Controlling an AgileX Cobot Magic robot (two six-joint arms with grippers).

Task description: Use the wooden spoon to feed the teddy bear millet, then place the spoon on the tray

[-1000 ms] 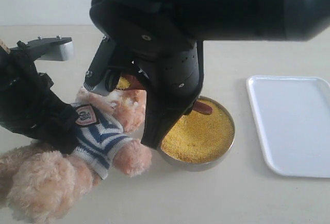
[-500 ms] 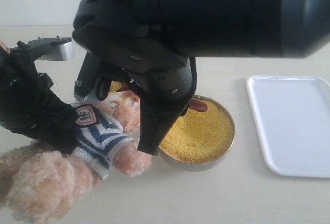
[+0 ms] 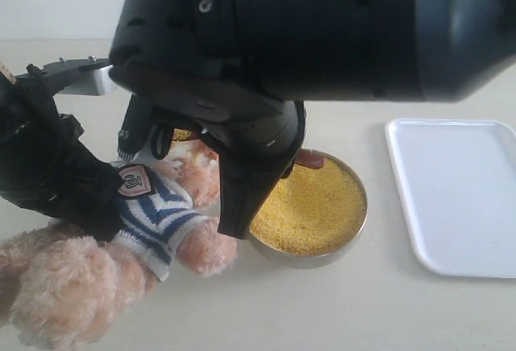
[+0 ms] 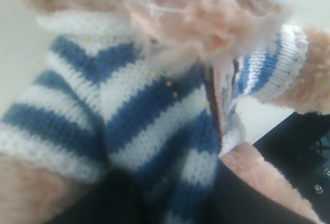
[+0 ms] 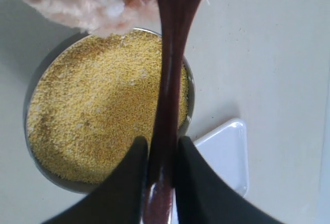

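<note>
Spoon (image 5: 167,80) in right claw (image 5: 162,145), above millet (image 5: 93,110)

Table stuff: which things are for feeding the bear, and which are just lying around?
For the job:
- bear
- spoon, gripped in the right pincer
- millet in its bowl
- tray, waiting for the spoon

Just lying about:
- nothing spare shows; only the table underneath

I find no legible text. The chest badge (image 3: 134,180) on the teddy bear (image 3: 165,215) carries a mark too blurred to read.
</note>
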